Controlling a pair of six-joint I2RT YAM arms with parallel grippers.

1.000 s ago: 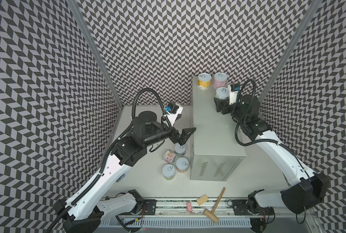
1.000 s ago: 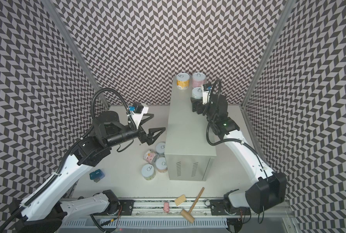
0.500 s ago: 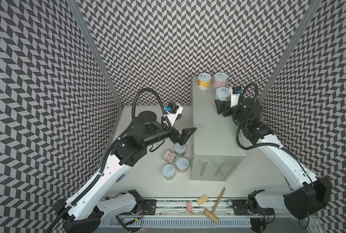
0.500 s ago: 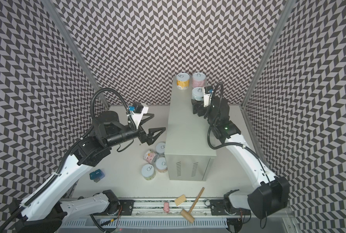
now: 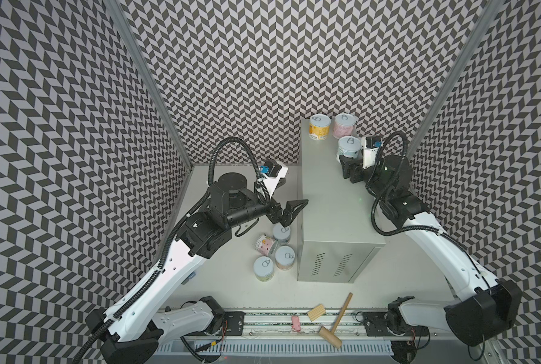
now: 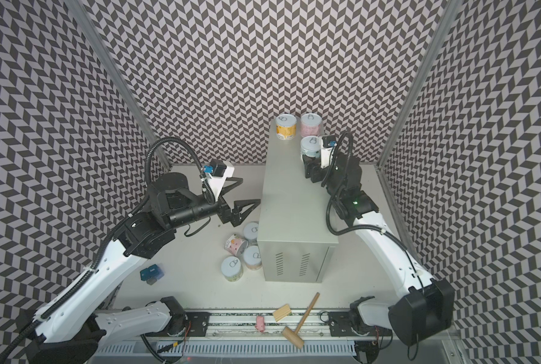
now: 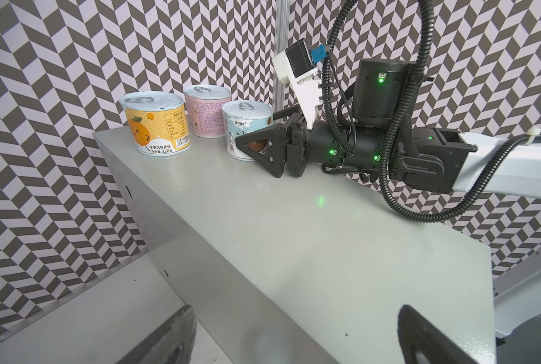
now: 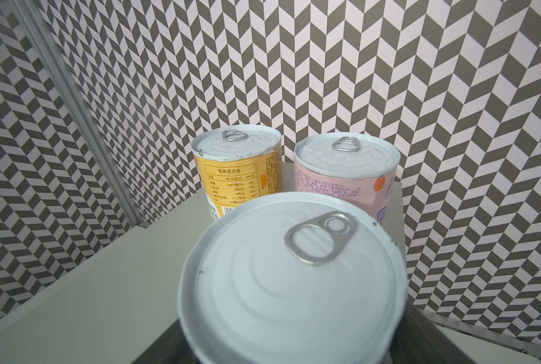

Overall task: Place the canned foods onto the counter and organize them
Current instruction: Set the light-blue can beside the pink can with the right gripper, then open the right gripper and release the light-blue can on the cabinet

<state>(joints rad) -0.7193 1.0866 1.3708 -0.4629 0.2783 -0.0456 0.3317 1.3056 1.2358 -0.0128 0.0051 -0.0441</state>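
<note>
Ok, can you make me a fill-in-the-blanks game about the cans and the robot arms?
The counter holds ____ cans. The white table beside it holds ____ more. The can at the right end effector has a light ____ label. The left end effector has its jaws wide ____.
Missing words: three, four, blue, open.

We are seeing white shells covering the links of the left arm (image 5: 171, 264) and the right arm (image 5: 436, 239), with black housings at every joint; ribbed black conduit (image 7: 386, 164) is looping over each wrist; a white bracket (image 7: 305, 85) is carrying a black camera (image 7: 298, 60) with a blue plug (image 7: 319, 54); green lights (image 7: 381, 80) are glowing on the right arm; the right gripper (image 7: 255, 129) is showing black triangular fingers (image 7: 277, 148).
</note>
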